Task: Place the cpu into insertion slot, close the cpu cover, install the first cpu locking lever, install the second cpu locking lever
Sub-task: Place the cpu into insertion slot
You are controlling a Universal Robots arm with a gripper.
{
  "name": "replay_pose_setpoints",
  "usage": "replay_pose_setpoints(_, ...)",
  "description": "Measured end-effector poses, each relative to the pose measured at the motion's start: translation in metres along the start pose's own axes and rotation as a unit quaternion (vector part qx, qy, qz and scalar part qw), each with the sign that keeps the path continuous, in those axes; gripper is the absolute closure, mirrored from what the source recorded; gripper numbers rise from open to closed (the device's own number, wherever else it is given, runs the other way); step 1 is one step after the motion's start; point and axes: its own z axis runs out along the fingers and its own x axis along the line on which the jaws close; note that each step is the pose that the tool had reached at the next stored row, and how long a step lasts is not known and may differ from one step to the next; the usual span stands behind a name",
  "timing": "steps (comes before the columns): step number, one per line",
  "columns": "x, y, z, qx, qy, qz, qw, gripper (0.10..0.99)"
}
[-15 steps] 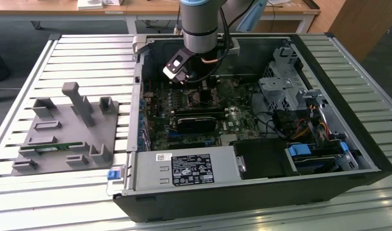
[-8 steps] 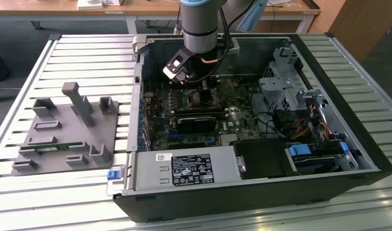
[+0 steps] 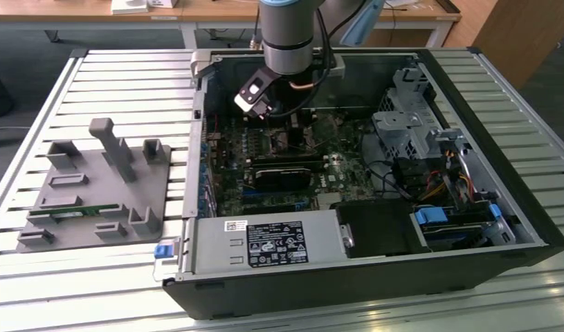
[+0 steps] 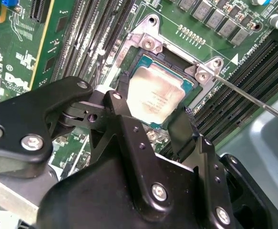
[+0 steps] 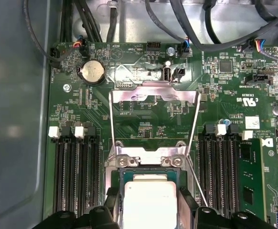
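Wide open, the jaws are not gripping the cpu [image 4: 155,93]; it sits level in the insertion slot [image 4: 165,62] beneath them, the cpu cover [image 5: 153,93] flipped open beyond for access.

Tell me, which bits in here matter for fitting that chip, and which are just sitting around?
In the job: cpu, resting in the insertion slot; raised cpu cover; locking lever; tool at the cpu.
Just lying about: power-supply box; grey parts tray; coin battery; memory slots.
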Motion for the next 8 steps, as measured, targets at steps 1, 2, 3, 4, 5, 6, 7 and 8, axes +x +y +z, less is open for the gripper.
replay_pose_setpoints(1,0.0000,0.0001,-0.0011,0.0000,0.0000,0.000,1.0000,0.486)
replay_pose_setpoints(2,-0.0001,0.0003,-0.0022,0.0001,0.0000,0.000,1.0000,0.486)
replay_pose_setpoints(3,-0.0001,0.0004,-0.0034,0.0002,0.0000,0.000,1.0000,0.498)
replay_pose_setpoints(4,-0.0001,0.0006,-0.0042,0.0004,0.0000,0.000,1.0000,0.561)
replay_pose_setpoints(5,0.0000,0.0008,-0.0045,0.0007,0.0001,0.000,1.0000,0.624)
replay_pose_setpoints(6,0.0000,0.0011,-0.0049,0.0012,0.0000,0.000,1.0000,0.624)
replay_pose_setpoints(7,-0.0001,0.0012,-0.0054,0.0017,0.0000,0.000,1.0000,0.682)
replay_pose_setpoints(8,0.0000,0.0014,-0.0057,0.0020,0.0000,0.000,1.0000,0.682)
